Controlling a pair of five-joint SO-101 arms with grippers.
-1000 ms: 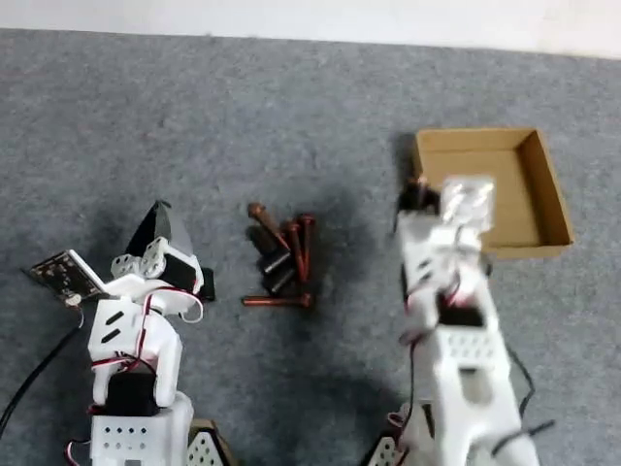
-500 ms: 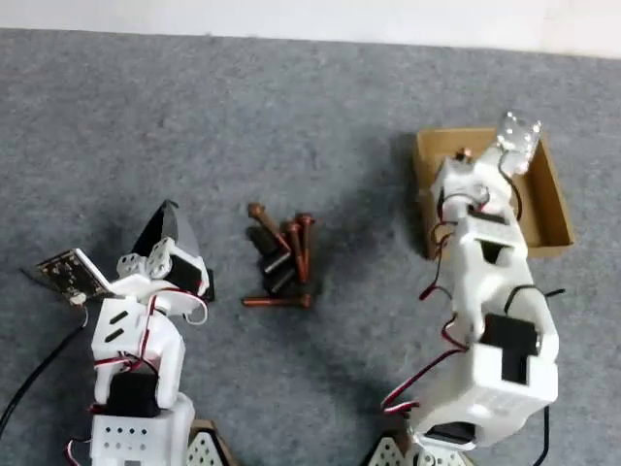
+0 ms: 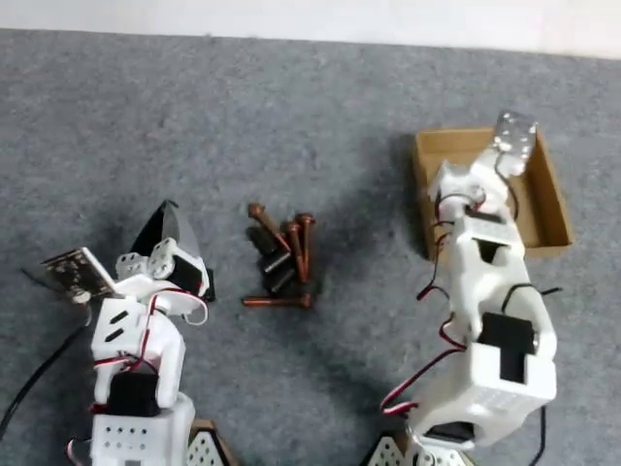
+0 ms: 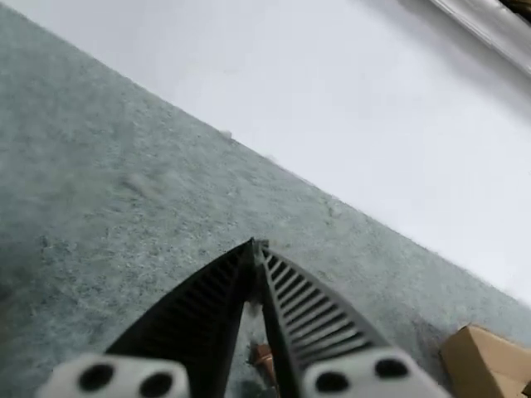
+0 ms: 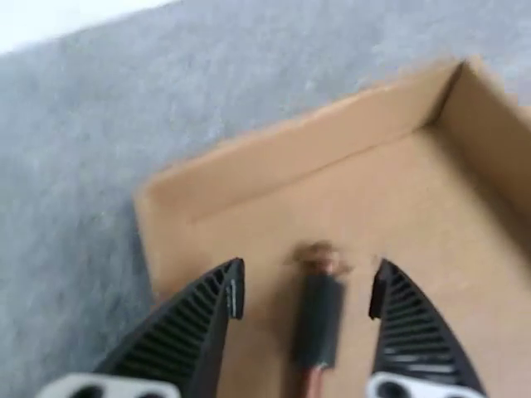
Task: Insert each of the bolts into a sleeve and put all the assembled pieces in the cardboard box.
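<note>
Fingers (image 5: pixel 195 323) of our right gripper (image 5: pixel 309 269) stand spread wide, holding nothing. Between them, touching neither, we see a copper bolt (image 5: pixel 319 257) pushed into a black sleeve (image 5: pixel 319 319), its head pointing away from the wrist. Just beneath lies the floor of the cardboard box (image 5: pixel 315 157); we cannot tell whether the piece rests on it.

Our left gripper (image 4: pixel 255 245) is pressed closed, tips meeting with nothing between them, and it points out across the grey carpet (image 4: pixel 99 207). Ahead of it, toward the right gripper's side, we find the heap of loose bolts (image 3: pixel 296 243) and sleeves (image 3: pixel 277 274), well apart from both grippers. One of these bolts lies crosswise on the side of the heap nearest the arms' bases. Farther off past the left gripper's tips we catch a corner of the box, and beyond the carpet a white wall (image 4: pixel 373 124).
</note>
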